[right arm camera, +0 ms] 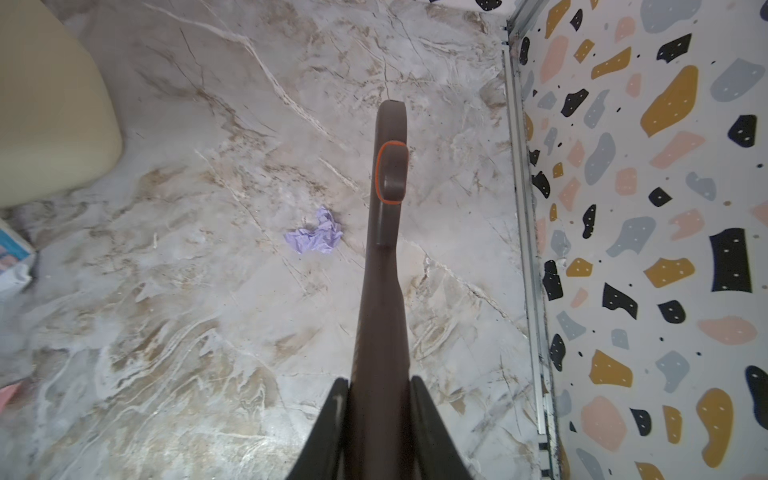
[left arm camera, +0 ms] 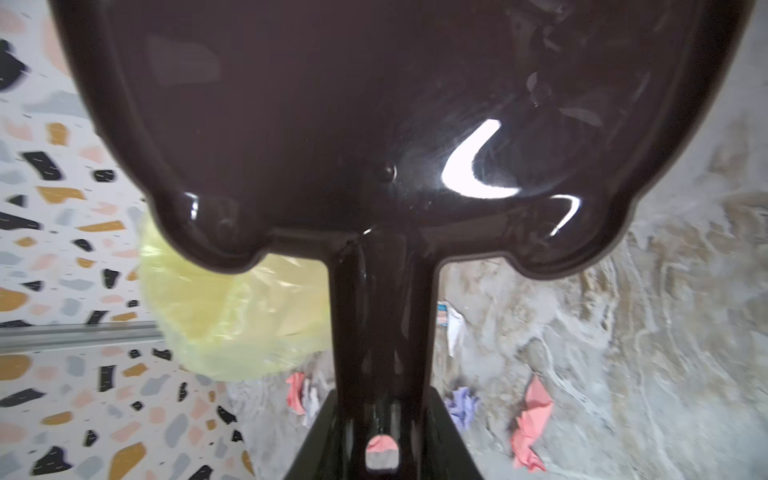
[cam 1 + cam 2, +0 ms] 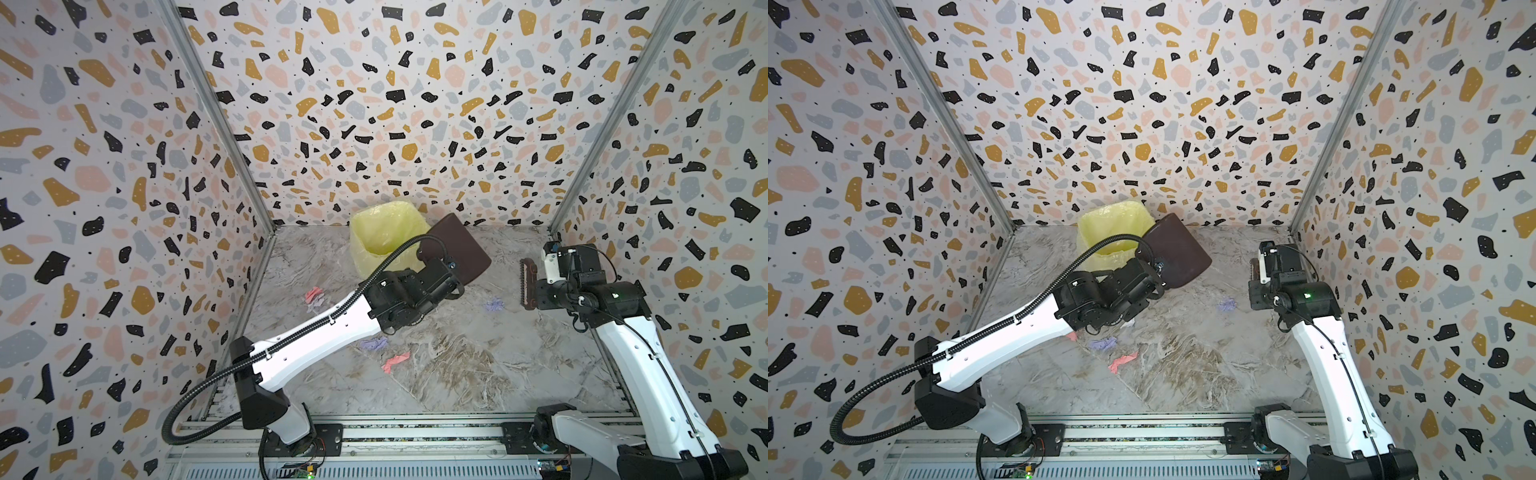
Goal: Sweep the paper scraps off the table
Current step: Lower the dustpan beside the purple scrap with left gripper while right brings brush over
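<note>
Several paper scraps lie on the marble table (image 3: pixel 478 382): a pink and lilac pair (image 3: pixel 314 297), a lilac one (image 3: pixel 374 343), a pink one (image 3: pixel 395 360) and a lilac one (image 3: pixel 494 305) further right, which also shows in the right wrist view (image 1: pixel 314 237). My left gripper (image 3: pixel 446 270) (image 2: pixel 381 395) is shut on the handle of a dark brown dustpan (image 3: pixel 457 249) (image 2: pixel 332 124), held raised and tilted beside the bin. My right gripper (image 3: pixel 538 297) (image 1: pixel 379 386) is shut on a brown brush (image 3: pixel 528 284) (image 1: pixel 384 249), just right of the lilac scrap.
A bin with a yellow plastic liner (image 3: pixel 382 232) (image 2: pixel 232 316) stands at the back, against the speckled wall. A white and blue scrap (image 2: pixel 451 324) lies under the left arm. Speckled walls close in the left, back and right sides. An aluminium rail (image 3: pixel 374 432) runs along the front.
</note>
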Tool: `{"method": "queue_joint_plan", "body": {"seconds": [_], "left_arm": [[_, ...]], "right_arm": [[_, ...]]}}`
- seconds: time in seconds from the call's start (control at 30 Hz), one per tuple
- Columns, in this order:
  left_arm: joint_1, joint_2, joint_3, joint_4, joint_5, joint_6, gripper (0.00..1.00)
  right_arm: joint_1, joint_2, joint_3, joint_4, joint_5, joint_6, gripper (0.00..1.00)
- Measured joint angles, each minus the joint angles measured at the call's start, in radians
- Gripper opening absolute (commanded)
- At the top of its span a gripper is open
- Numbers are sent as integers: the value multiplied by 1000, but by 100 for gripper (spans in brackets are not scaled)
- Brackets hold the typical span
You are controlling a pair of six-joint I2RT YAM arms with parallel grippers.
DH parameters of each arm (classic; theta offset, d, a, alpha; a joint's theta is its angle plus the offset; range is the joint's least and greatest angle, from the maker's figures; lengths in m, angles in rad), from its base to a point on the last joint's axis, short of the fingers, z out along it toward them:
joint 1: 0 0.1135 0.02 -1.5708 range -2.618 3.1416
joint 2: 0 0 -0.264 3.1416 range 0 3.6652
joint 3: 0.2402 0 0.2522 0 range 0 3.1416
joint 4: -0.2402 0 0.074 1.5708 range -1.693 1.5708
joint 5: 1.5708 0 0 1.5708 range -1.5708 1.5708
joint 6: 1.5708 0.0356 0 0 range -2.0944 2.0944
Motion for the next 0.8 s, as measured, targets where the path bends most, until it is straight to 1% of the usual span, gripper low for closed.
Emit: {"method": "queue_joint_plan", "body": {"seconds": [0.1,0.2,0.37,0.57,0.8], "left_arm": [[-2,-12,-123,66,89,-45,0],[-5,-5,-228,123,169,-75,0],[-5,15,-340,207,278,-101,0],[-6,76,-399,283,368,-117,0],[-6,142,-407,303,417,-118,0]], "right_arm": [[40,39,-9,18,57,-4,0],[58,80,-10,43,81,-17,0],[65,138,-10,72,97,-43,0],[82,208,-10,80,95,-65,0],[116,232,-10,81,79,-75,0]]}}
